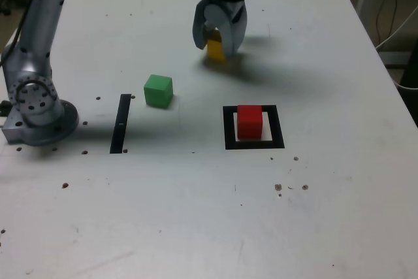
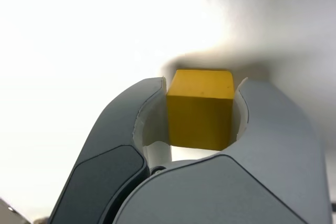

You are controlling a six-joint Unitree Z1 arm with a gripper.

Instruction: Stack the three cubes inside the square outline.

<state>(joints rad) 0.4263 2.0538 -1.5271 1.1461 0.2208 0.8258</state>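
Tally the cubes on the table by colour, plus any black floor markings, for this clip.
Red cube: 1, in the square outline
Yellow cube: 1, between the gripper jaws
Green cube: 1, loose on the table
Black square outline: 1
Black strip: 1
Total: 3 cubes, 2 markings

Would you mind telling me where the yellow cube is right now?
In the exterior view the yellow cube sits on the table's far side between the gripper jaws, up and right of the green cube.
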